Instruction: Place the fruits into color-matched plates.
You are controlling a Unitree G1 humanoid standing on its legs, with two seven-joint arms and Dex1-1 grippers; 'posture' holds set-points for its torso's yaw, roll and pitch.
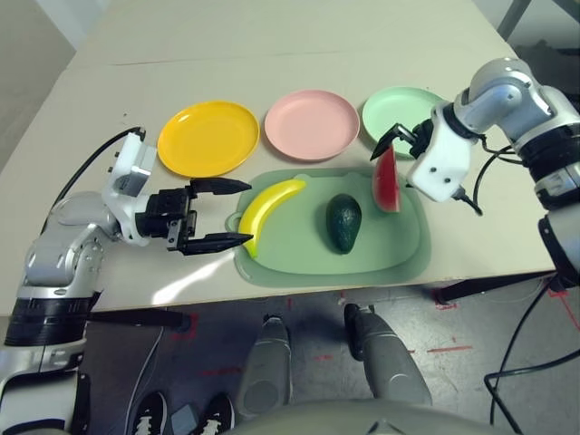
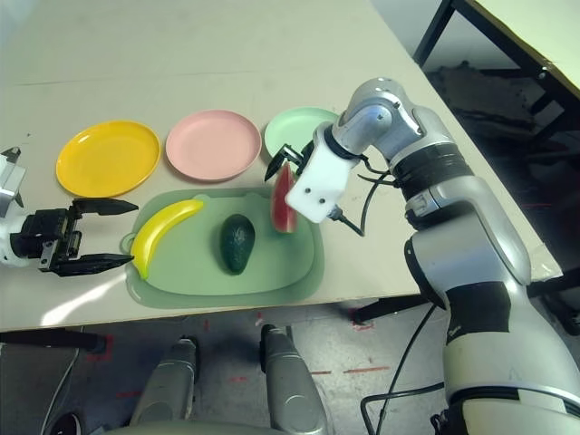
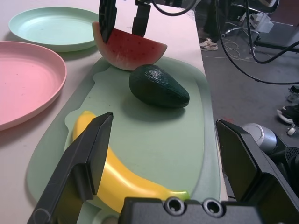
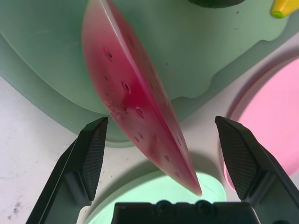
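In the left wrist view, nearest us is the left gripper (image 3: 163, 154), spread wide and holding nothing, with the banana (image 3: 126, 179) between its fingers on the mat (image 3: 154, 126); we judge it light and smooth, best pinched mid-curve. In the left eye view, the avocado (image 1: 343, 223) sits mid-mat, probably slippery, so we'd take its widest part. In the right wrist view, the right gripper (image 4: 162, 163) is open around the watermelon (image 4: 135, 93) at the mat's edge; likely stiff, it wants gripping across its flat sides.
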